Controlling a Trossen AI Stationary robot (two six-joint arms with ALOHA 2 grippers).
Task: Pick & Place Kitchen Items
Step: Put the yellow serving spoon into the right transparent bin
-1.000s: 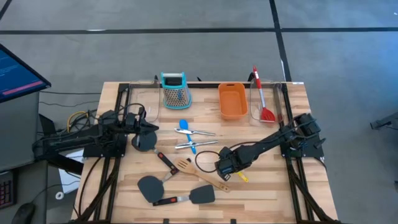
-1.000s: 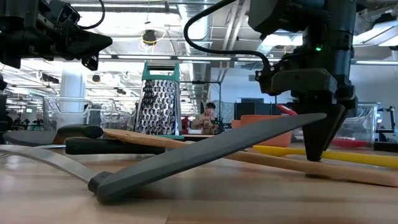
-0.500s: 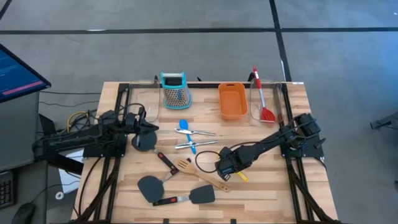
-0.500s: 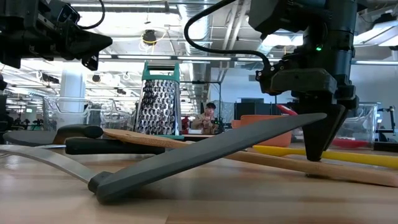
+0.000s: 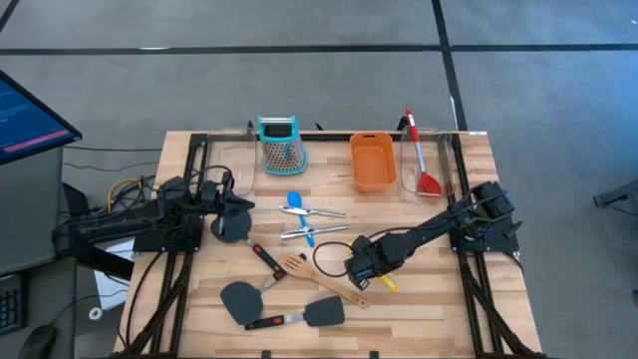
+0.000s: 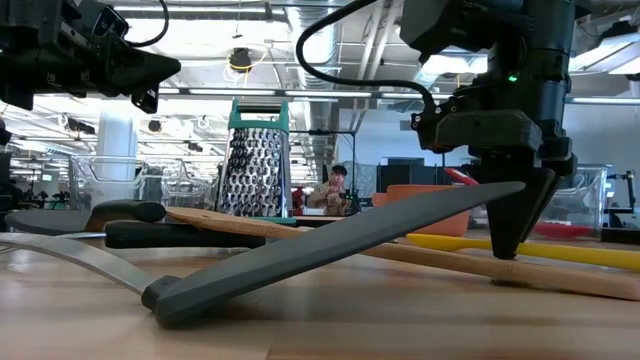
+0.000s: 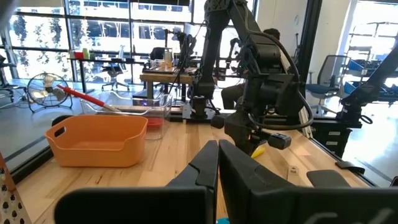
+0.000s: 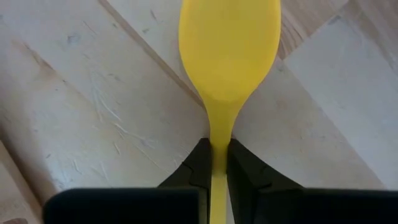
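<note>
A yellow spoon [image 8: 229,43] lies on the table right of centre, and my right gripper [image 8: 217,163] stands over it pointing down, shut on it. In the high view only the spoon's end [image 5: 387,283] shows beside that gripper [image 5: 364,267]. A wooden slotted turner [image 5: 319,279], two black spatulas [image 5: 239,299] [image 5: 324,312], a blue spoon [image 5: 296,202] and metal tongs [image 5: 314,231] lie loose around the table's middle. My left gripper [image 5: 234,214] waits shut and level at the table's left, with nothing in it. My right gripper pinches the yellow spoon's thin neck [image 8: 217,134], just behind the bowl, between its two fingers [image 8: 199,165]. The fingers come from above, pointing down, and stand across the spoon. The spoon [image 6: 540,250] lies low along the table.
An orange tub [image 5: 372,160] and a teal-topped grater [image 5: 281,143] stand at the far edge. A red utensil [image 5: 419,155] rests in a clear bin at the far right. A dark-handled utensil [image 5: 267,261] lies left of the turner. Bare wood shows at the near right.
</note>
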